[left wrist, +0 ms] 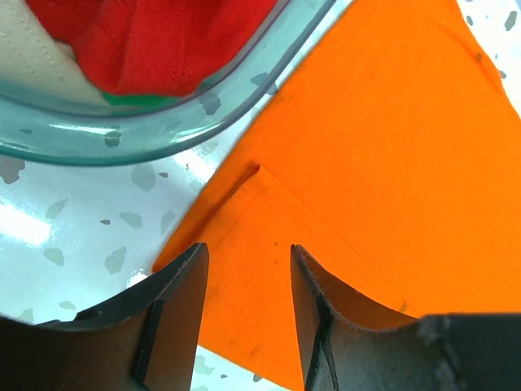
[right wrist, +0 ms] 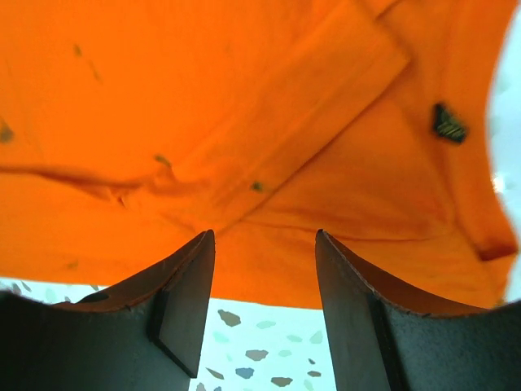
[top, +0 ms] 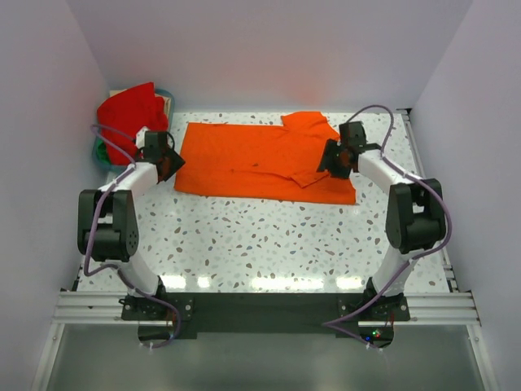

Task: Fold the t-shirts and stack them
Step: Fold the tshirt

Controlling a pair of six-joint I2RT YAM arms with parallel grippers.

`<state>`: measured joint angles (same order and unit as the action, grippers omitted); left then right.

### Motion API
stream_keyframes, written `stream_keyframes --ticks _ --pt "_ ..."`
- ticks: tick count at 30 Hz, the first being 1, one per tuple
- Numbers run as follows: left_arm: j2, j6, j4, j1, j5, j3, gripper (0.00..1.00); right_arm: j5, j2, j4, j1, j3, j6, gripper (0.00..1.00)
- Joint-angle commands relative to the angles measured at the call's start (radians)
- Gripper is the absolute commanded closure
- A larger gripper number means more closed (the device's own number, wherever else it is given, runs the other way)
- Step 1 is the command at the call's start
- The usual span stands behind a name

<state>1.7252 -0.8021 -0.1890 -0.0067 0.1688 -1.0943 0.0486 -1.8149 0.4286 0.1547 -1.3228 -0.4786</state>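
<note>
At upper left of the top view, a basket (top: 98, 153) sits in the table's (top: 269, 244) far corner, with the red shirt (top: 129, 107) heaped in it and spilling over the rim. Just right of the basket, the left gripper (top: 168, 164) is at the left edge of the orange shirt (top: 244, 159). In the left wrist view its jaws stand apart over the shirt's corner, with flat cloth showing between them and nothing pinched. A folded edge runs diagonally across that corner.

Across the middle of the top view, the orange shirt lies spread on the table, long side running left to right. At its right end a sleeve is folded over the body, and another part juts toward the top of the frame.

Over that right end sits the right gripper (top: 334, 159). In the right wrist view its jaws are also parted and grip nothing. Creased orange cloth with a small dark tag (right wrist: 448, 122) lies beyond the fingertips, and bare table lies between them.
</note>
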Motion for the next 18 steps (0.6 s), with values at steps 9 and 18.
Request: stream_keyframes --ticks 9,18 --pt "-0.072 0.0 0.088 0.007 -0.051 0.074 0.5 -0.007 -0.04 -0.146 0.082 0.06 -0.078 0.48" --pt "-0.069 0.003 0.114 0.007 -0.078 0.088 0.51 -0.023 -0.093 -0.165 0.082 0.043 -0.091 0.48"
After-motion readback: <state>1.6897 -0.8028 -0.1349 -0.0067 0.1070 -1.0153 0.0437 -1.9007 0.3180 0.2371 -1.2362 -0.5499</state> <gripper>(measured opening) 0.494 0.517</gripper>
